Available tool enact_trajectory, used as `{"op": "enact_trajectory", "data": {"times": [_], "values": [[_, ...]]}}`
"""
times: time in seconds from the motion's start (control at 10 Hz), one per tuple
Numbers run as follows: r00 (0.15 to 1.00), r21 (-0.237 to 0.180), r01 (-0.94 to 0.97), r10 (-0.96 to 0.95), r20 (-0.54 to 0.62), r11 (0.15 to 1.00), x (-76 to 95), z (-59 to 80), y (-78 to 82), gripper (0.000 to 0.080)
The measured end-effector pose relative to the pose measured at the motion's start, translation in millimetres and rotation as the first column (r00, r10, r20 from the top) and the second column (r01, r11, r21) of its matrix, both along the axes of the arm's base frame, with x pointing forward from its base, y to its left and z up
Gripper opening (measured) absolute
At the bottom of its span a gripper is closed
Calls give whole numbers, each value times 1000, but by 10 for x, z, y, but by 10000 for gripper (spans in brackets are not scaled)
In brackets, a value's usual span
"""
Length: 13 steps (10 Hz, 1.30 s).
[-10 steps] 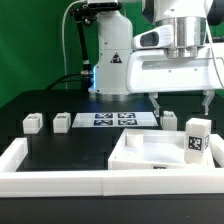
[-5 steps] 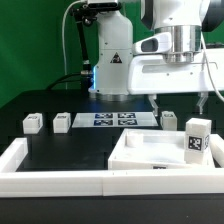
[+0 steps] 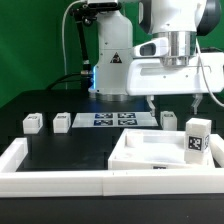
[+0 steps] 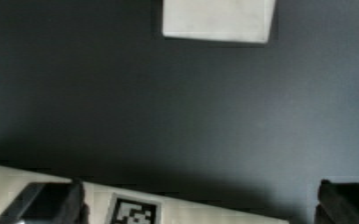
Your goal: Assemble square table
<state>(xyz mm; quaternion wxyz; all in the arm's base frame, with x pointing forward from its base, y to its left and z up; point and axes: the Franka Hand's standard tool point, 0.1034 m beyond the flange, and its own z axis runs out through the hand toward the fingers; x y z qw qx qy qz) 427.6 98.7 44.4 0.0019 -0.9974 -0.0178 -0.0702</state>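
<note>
- Currently my claw [image 3: 175, 103] hangs wide open, its fingers [image 3: 152, 104] well apart with nothing between them.
- Seen from the exterior view, the claw is at about 2 o'clock from the frame's centre, above the far edge of the slab [image 3: 150, 152].
- That slab lies flat on the black table [image 3: 60, 145] at about 4 o'clock, inside the white rail [image 3: 50, 172] running along 6 o'clock.
- One leg [image 3: 197, 137] stands upright at the slab's 4 o'clock corner, tag toward the camera; I cannot tell whether it rests on the slab or just beside it.
- A second leg [image 3: 168, 119] sits just beyond the slab, below the claw.
- A third leg [image 3: 61, 121] and a fourth leg [image 3: 33, 123] sit near each other at 9 o'clock, not touching.
- Between the second and third legs, the marker board [image 3: 113, 119] lies flat.
- From the wrist view I see the right fingertip over dark table, the left one over a white edge with a tag on it, and a white block [image 4: 217, 20] well apart; I cannot tell which part it is.
</note>
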Motion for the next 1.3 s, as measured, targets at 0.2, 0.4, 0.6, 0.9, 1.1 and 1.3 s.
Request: {"op": "enact_trajectory", "data": {"times": [0.2,0.4,0.6,0.9,1.1,1.3], "values": [[1000,-4,-7,7,-10,1000,-129,-41,-7,648],[1000,-6,-10,10,-19,1000,-185,-60,-11,648],[1000,-7,-10,10,-20,1000,-184,-65,-12,648],[1000,-7,-10,10,-21,1000,-189,-73,-15,648],[1000,-8,-10,10,-27,1000,-195,-80,-15,648],[999,-8,-9,9,-41,1000,-202,-88,-13,648]]}}
